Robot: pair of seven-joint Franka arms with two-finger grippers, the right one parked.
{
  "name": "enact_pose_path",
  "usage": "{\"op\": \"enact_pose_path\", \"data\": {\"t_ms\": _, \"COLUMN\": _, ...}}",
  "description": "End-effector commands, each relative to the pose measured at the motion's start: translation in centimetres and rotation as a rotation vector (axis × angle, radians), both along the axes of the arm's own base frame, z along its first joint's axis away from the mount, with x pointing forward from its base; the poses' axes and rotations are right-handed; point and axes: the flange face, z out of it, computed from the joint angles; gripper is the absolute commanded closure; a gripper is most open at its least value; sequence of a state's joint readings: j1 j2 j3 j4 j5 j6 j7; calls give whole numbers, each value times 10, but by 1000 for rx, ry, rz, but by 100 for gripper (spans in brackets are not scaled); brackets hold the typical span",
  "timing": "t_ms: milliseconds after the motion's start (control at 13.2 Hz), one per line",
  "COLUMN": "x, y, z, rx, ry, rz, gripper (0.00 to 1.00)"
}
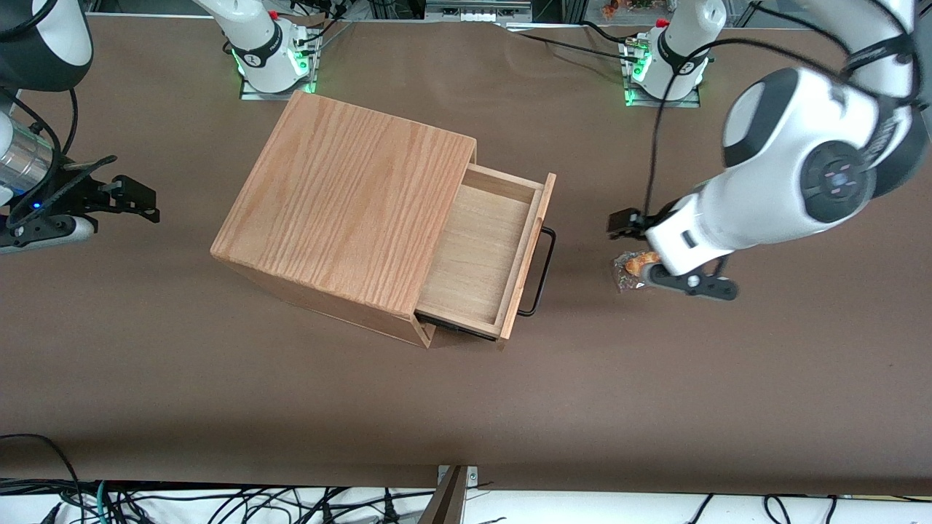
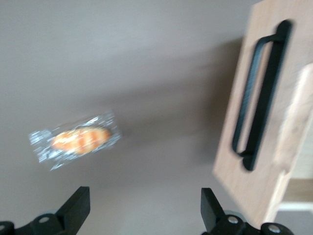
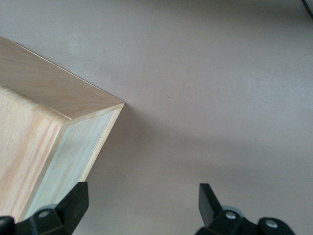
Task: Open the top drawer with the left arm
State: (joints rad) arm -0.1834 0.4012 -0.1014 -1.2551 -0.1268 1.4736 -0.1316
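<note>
**Top drawer stands pulled out; pincer hangs clear of the handle**

Cables [image 1: 218,506] run along the lower edge of the front view, nearest the camera, under the brown bench [image 1: 466,407]. Moving rightward, the oak-grain cabinet [image 1: 349,204] sits at centre frame, turned at an angle. From it the top drawer [image 1: 480,255] juts toward the working arm's end of the bench, well out of the box, so the opening looks done or nearly done by my reading.

It is a shallow tray of light wood with a pale plywood bottom, nothing in it, and a slim front panel. On that panel the black wire handle [image 1: 542,273] stands proud; in the wrist view it [image 2: 261,95] shows as a thin bar with a clear gap between it and the wood.

Farther right lies a small clear-wrapped snack [image 1: 632,266], orange inside. Just above it hovers the pincer [image 1: 659,255] of the left arm [image 1: 794,182], apart from the handle, its two fingers [image 2: 76,208] spread wide and holding nothing.

If more travel is wanted, the sound way is to return to the bar's middle, close squarely on it, and pull straight along the drawer's runners, not sideways, so the cabinet does not skid. Otherwise, withdraw upward without brushing the snack.
</note>
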Motion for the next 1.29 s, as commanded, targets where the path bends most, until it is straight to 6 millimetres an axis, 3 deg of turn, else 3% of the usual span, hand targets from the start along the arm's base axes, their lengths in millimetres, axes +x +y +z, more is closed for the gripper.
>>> {"op": "enact_pose_path", "data": {"t_ms": 0, "x": -20, "y": 19, "z": 34, "rx": 105, "ry": -15, "rz": -16, "gripper": 0}}
{"op": "enact_pose_path", "data": {"t_ms": 228, "x": -31, "y": 44, "z": 60, "rx": 167, "ry": -58, "rz": -35, "gripper": 0}}
{"op": "enact_pose_path", "data": {"t_ms": 303, "x": -35, "y": 67, "z": 65, "rx": 165, "ry": -63, "rz": -12, "gripper": 0}}
{"op": "enact_pose_path", "data": {"t_ms": 531, "x": -63, "y": 112, "z": 61, "rx": 160, "ry": -143, "rz": 65, "gripper": 0}}
{"op": "enact_pose_path", "data": {"t_ms": 683, "x": -75, "y": 117, "z": 56, "rx": 163, "ry": -162, "rz": 68, "gripper": 0}}
{"op": "enact_pose_path", "data": {"t_ms": 1214, "x": -79, "y": 122, "z": 70, "rx": 154, "ry": -166, "rz": 32, "gripper": 0}}
